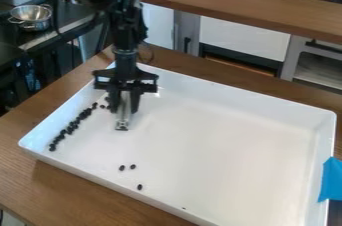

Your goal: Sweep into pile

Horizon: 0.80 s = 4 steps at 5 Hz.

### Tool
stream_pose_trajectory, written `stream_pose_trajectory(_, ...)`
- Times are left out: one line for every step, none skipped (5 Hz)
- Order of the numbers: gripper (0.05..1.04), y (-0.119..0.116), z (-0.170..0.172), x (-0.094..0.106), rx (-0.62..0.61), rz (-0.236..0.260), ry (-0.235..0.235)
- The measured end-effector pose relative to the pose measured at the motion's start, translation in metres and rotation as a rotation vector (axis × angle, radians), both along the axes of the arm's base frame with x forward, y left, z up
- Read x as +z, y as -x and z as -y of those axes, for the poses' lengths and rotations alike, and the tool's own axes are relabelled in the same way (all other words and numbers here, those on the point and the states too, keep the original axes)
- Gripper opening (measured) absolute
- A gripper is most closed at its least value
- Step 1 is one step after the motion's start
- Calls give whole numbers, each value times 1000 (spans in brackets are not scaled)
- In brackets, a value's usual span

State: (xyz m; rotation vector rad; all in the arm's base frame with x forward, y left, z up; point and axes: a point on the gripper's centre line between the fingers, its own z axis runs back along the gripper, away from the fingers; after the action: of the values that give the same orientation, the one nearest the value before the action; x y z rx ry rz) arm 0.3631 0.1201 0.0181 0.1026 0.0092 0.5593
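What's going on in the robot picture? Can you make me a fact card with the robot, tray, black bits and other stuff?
Robot: black gripper over the tray's back left part
Holding: thin grey tool, pointing down
Tray: big, white, low walls
Main bits: black row along the left wall
Loose bits: three nearer the front
Pile: not one heap yet, more like a line
On the right rim: blue piece
Behind, on the left: metal bowl
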Motion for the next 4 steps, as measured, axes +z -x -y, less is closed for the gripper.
stream_pose_trajectory(376, 14, -25, 1, -30, 2, -35)
stream_pose_trajectory(376, 17, -25, 3, -84, 36, -49)
stream_pose_trajectory(376, 14, -7, 14, -87, 74, 38)
stream_pose_trajectory(377, -2, 38, 52, -153, 182, 68)
